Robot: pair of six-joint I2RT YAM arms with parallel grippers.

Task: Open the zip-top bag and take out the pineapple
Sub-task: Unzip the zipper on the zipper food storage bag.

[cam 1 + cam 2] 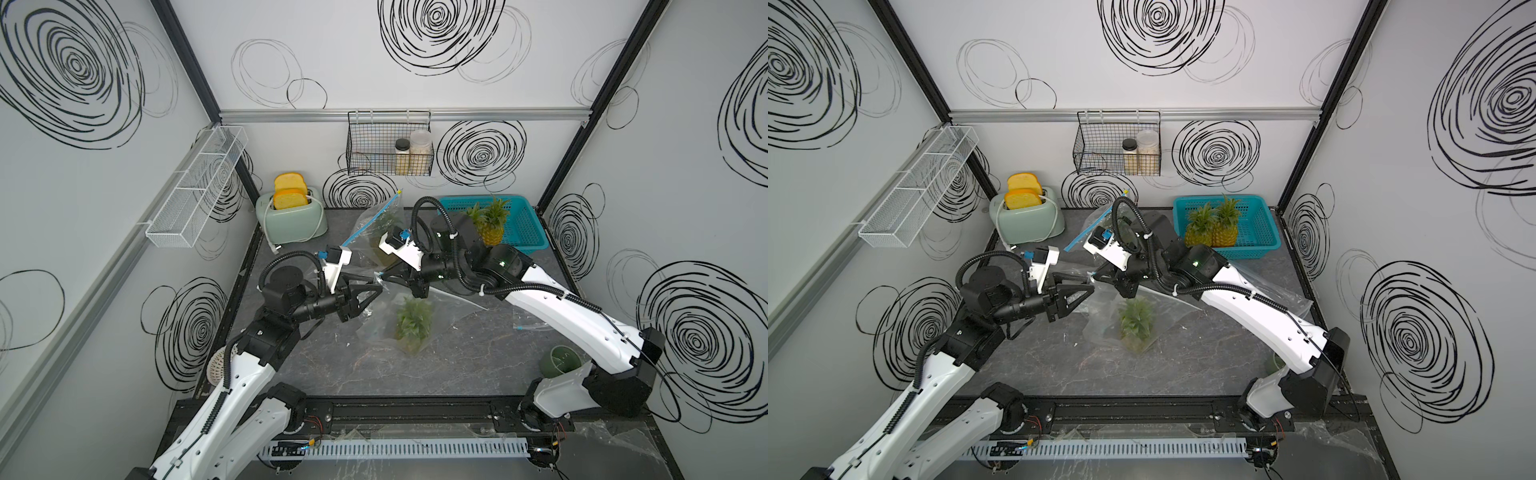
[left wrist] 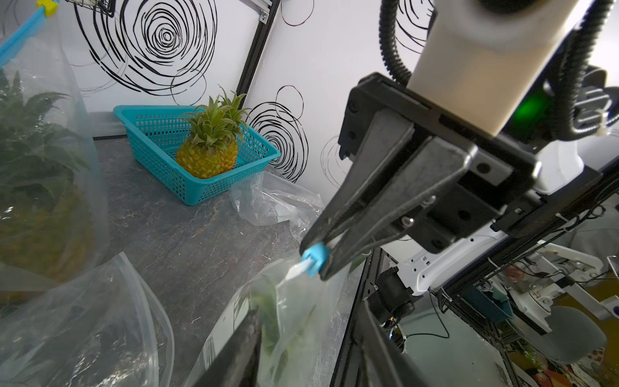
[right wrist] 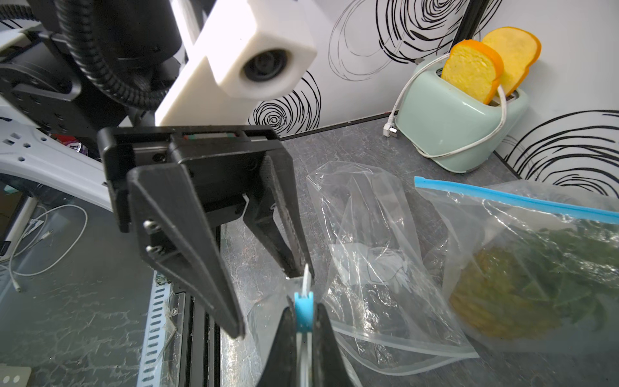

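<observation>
Right claw grips the blue slider; left claw stands half open around a corner of the bag, pinching nothing. Pull now and the whole bag — pineapple inside, hanging below both claws — may simply follow, zip unparted.

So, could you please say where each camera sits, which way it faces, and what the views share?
Top views: high at the front, looking down toward the back wall; both arms, left gripper and right gripper meeting at the zip-top bag.
Left wrist: on the left arm, facing the right gripper shut on the blue slider; own open fingertips show.
Right wrist: on the right arm, facing the open left gripper and toaster; own fingers clamp the slider.
Shared: both wrist views show the slider.
</observation>
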